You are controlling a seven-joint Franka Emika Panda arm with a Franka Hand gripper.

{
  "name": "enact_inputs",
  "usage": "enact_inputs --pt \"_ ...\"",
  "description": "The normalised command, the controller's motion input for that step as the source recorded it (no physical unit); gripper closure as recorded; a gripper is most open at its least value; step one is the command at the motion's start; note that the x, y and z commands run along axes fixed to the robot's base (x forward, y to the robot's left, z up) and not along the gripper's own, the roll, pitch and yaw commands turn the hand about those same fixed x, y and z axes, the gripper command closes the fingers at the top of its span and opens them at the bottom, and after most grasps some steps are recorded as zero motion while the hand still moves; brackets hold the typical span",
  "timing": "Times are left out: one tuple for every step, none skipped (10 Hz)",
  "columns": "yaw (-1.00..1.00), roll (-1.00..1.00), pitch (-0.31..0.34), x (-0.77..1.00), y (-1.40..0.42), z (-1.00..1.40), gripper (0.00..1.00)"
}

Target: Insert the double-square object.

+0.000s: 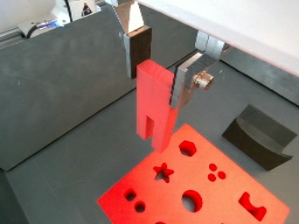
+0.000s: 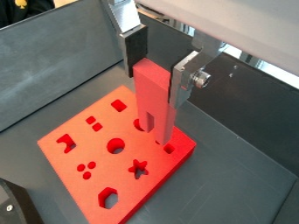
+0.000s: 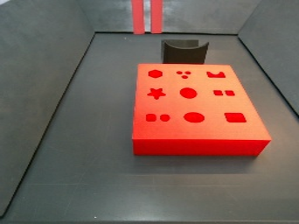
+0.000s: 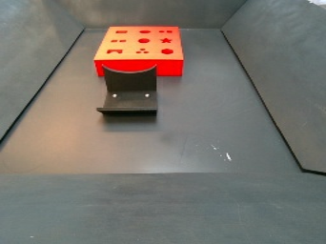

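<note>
Gripper point(image 1: 156, 68) clamped on red peg point(image 1: 152, 101), held upright above block point(image 2: 111, 149) w/ holes; fixture point(image 4: 129, 91) beside block.

One end effector point(image 1: 162, 72) hangs above the block, its two silver fingers point(image 2: 187, 77) clamped on one double-square object point(image 2: 155, 103), the single long red peg. One flat red block point(image 3: 197, 109) lies on the desk point(image 4: 192, 143). A side view shows nine shaped holes in its top, arranged in three rows. One fixture point(image 4: 129, 92) stands on the desk, just beside the block.
</note>
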Motion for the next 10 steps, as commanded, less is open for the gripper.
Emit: enact_inputs --pt "0.00 0.00 0.080 0.55 -0.02 -0.16 1.00" --pt "0.00 0.09 0.044 0.70 -0.02 -0.63 1.00" --pt "0.01 0.06 -0.017 0.39 0.00 -0.83 1.00" --pt "0.10 0.06 -0.134 0.08 0.00 -0.87 1.00" --pt "0.11 0.10 -0.016 0.03 0.00 -0.40 1.00" --pt "0.18 0.38 0.140 0.30 -0.10 0.00 1.00" --pt "-0.02 0.14 0.166 0.95 0.00 -0.11 1.00" --pt "0.00 0.04 0.056 1.00 0.00 0.00 1.00" --pt "0.00 0.00 0.000 1.00 0.00 0.00 1.00" --pt "0.00 0.02 0.000 1.00 0.00 -0.05 1.00"
